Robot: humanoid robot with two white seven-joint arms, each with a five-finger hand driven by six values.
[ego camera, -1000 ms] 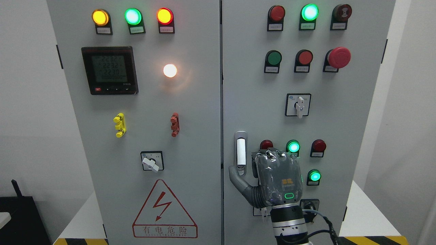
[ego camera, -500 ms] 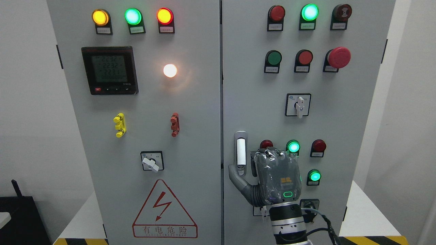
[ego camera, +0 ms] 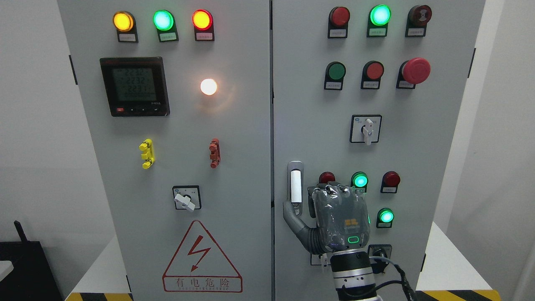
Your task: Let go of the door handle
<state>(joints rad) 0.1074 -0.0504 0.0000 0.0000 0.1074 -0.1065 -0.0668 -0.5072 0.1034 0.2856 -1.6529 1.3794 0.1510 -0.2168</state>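
A narrow silver door handle (ego camera: 295, 185) is mounted upright near the left edge of the cabinet's right door, just beside the centre seam. A white vertical bar is set into its rounded metal frame, and its lower end is partly covered.

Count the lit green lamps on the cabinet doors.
4. One in the left door's top row, one in the right door's top row, and two beside the robot hand: upper, lower. The robot hand may hide more.
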